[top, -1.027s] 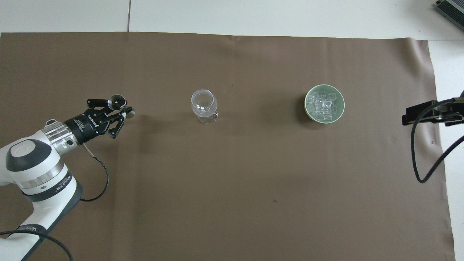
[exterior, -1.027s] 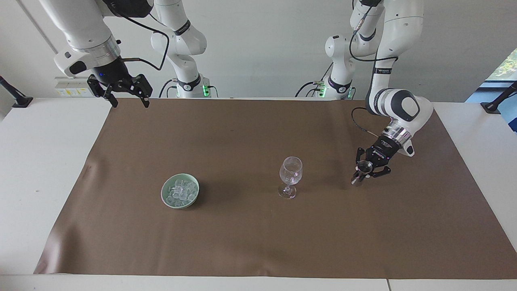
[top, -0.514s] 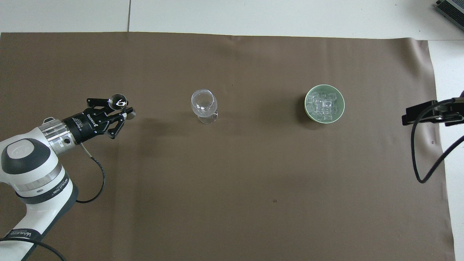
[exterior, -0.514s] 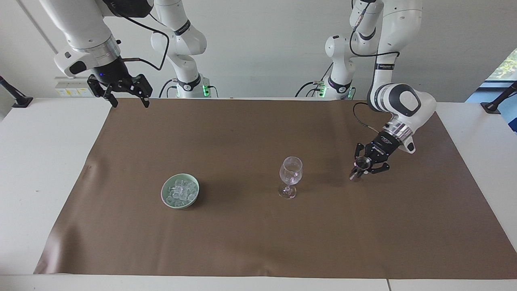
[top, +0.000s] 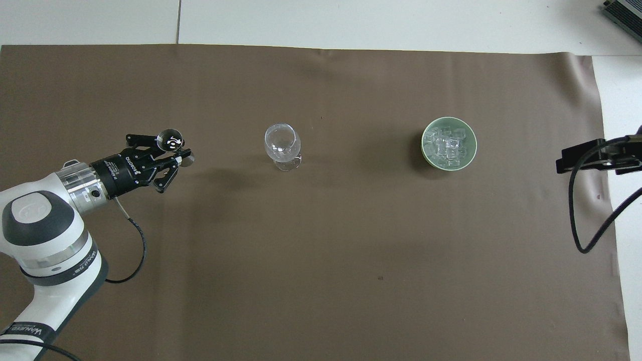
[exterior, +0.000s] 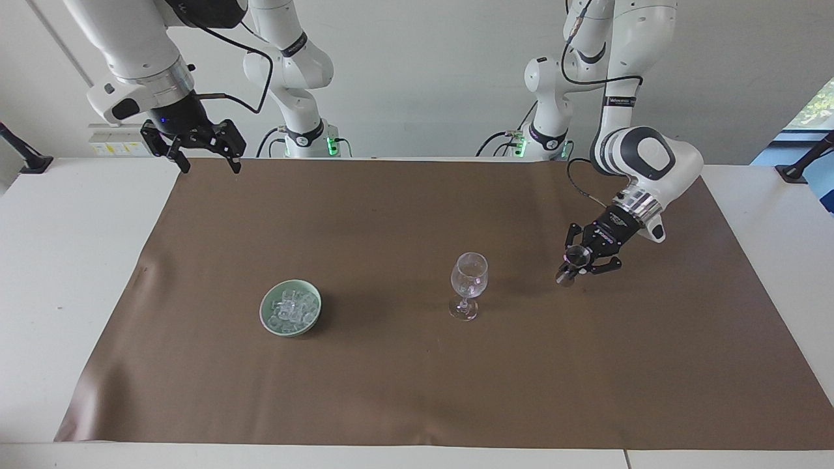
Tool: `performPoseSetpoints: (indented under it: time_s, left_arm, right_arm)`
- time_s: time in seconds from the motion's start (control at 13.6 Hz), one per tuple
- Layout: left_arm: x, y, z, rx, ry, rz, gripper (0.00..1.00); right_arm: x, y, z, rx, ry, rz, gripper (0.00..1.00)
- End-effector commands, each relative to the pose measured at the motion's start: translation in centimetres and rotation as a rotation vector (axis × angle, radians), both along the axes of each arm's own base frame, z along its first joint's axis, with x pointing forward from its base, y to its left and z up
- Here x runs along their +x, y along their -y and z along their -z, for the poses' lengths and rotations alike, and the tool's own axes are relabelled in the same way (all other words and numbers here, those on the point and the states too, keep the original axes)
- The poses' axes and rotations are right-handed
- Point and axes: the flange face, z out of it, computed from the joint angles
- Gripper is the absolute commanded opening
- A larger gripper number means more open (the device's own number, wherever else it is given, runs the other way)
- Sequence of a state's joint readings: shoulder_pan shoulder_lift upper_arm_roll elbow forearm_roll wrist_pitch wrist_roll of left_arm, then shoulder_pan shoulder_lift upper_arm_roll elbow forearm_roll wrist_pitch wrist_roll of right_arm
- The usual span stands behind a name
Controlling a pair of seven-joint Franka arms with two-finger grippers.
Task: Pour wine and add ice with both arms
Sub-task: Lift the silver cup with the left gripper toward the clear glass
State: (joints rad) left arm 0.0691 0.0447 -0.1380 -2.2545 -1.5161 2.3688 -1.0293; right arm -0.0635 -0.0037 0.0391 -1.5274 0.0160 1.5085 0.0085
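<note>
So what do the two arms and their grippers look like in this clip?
Both arms are white, rounded, jointed segments with silver wrist rings. The left arm shows a dark grey joint cap, a black band with white lettering and a thin black cable. The right arm carries a looping black cable. Left gripper and right gripper are black linkage-type two-finger units.

White lettering is showing on the black body of the left end effector, reading roughly "ROBOTIQ", seen upside down, left of centre in the overhead frame. A black band on the left arm's forearm is carrying small white print at lower left, too small to read. A similar printed band is showing on that arm at upper right of the facing frame, unreadable.
</note>
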Motion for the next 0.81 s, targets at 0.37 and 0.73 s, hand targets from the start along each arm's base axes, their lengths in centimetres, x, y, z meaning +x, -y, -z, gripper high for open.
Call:
performPoseSetpoints:
  time_s: [0.37,0.73]
  left_arm:
    - [-1.4,3.9,-5.7,0.069,0.062,0.089,0.00]
    - [-2.1,5.8,-6.9,0.101,0.090,0.142,0.00]
  right_arm:
    - [-0.5,0.1,0.0,0.008,0.000,-0.001,1.00]
    - [-0.5,0.1,0.0,0.008,0.000,-0.001,1.00]
